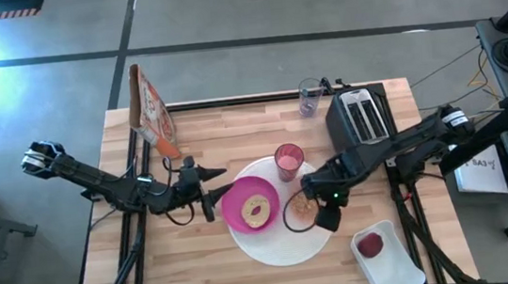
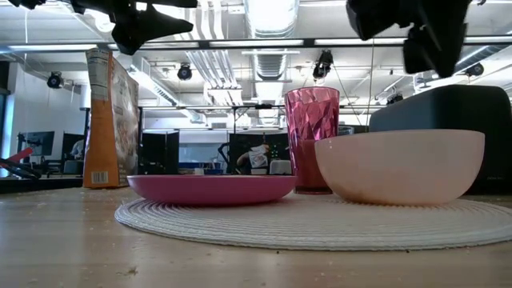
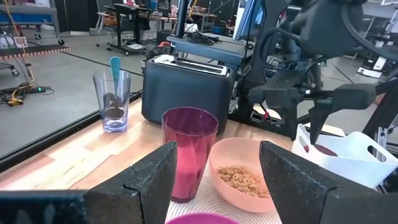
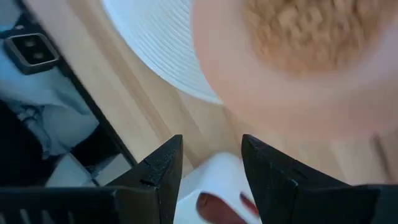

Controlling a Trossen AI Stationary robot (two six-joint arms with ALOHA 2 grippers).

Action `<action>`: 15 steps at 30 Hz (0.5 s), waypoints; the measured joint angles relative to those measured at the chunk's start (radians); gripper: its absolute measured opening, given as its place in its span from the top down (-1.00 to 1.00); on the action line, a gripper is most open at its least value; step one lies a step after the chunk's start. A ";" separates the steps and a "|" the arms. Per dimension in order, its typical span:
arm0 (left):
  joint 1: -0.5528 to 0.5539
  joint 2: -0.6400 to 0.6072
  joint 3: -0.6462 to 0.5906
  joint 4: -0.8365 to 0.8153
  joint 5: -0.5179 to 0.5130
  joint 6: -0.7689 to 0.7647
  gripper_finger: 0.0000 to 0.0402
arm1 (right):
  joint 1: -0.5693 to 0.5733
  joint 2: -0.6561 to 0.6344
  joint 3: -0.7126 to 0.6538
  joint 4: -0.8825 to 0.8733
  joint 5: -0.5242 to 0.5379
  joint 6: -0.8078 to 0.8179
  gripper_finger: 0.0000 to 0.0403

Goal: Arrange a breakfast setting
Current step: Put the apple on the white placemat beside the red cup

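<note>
**Breakfast setting on the mat, both claws raised and empty**

The large white round disc (image 1: 279, 243) lies at the middle of the wooden table (image 1: 184, 282). On it sit the small magenta plate (image 1: 249, 205) with the bagel (image 1: 258, 208), the translucent peach bowl (image 1: 300, 211) with cereal (image 3: 245, 179) in it, and the pink tumbler (image 1: 288, 160), which stands upright at the disc's far edge.

The right gripper (image 1: 326, 218) hangs above the table just beside the bowl, between it and the white rectangular tray (image 1: 391, 262). Its fingers stand narrowly apart with nothing between them. The small red fruit (image 1: 371, 244) lies in the tray, just beyond this claw.

The left gripper (image 1: 212, 189) hovers at the plate's outer edge, pointing toward it, fingers spread wide and empty.

Behind the right claw stands the black toaster (image 1: 361, 117), with a clear glass (image 1: 310, 96) beside it. A cereal box (image 1: 150, 110) stands behind the left claw.
</note>
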 joint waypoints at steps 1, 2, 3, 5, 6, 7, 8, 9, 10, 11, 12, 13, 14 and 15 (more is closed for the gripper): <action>0.000 0.000 0.000 0.000 0.000 0.000 -0.06 | 0.009 0.000 -0.001 -0.011 0.001 0.039 0.23; 0.000 0.000 0.000 0.000 0.000 0.000 -0.06 | 0.020 0.000 -0.001 -0.026 0.001 0.077 0.21; 0.000 0.000 0.000 0.000 0.000 0.000 -0.06 | 0.032 0.000 -0.002 -0.043 0.001 0.113 0.20; 0.000 0.000 0.000 0.000 0.000 0.000 -0.06 | 0.058 0.003 -0.002 -0.082 0.000 0.179 0.15; 0.000 -0.001 0.000 0.000 0.000 0.001 -0.06 | 0.070 0.005 -0.002 -0.105 0.000 0.209 0.12; 0.000 -0.002 0.000 -0.001 0.000 0.005 -0.06 | 0.080 0.007 -0.002 -0.128 0.000 0.236 0.10; 0.000 -0.003 0.000 -0.001 0.000 0.014 -0.06 | 0.091 0.009 -0.003 -0.146 -0.001 0.258 0.07; 0.000 -0.006 0.000 -0.001 0.000 0.026 -0.06 | 0.101 0.010 -0.003 -0.161 -0.001 0.276 0.04; 0.000 -0.009 0.000 -0.001 0.000 0.040 -0.06 | 0.110 0.010 -0.003 -0.174 -0.001 0.294 0.02; 0.000 -0.011 0.000 -0.001 0.000 0.053 -0.06 | 0.121 0.010 -0.003 -0.185 0.000 0.304 0.00; 0.000 -0.015 0.000 -0.001 0.000 0.066 -0.06 | 0.131 0.010 -0.003 -0.191 0.000 0.315 -0.02; 0.000 -0.019 0.000 -0.001 0.000 0.076 -0.06 | 0.144 0.010 -0.003 -0.193 0.000 0.319 -0.04; 0.000 -0.023 0.000 -0.001 0.000 0.084 -0.06 | 0.159 0.010 -0.003 -0.197 0.000 0.322 -0.05; 0.000 -0.027 0.000 -0.002 0.000 0.092 -0.06 | 0.173 0.010 -0.003 -0.202 -0.001 0.326 -0.06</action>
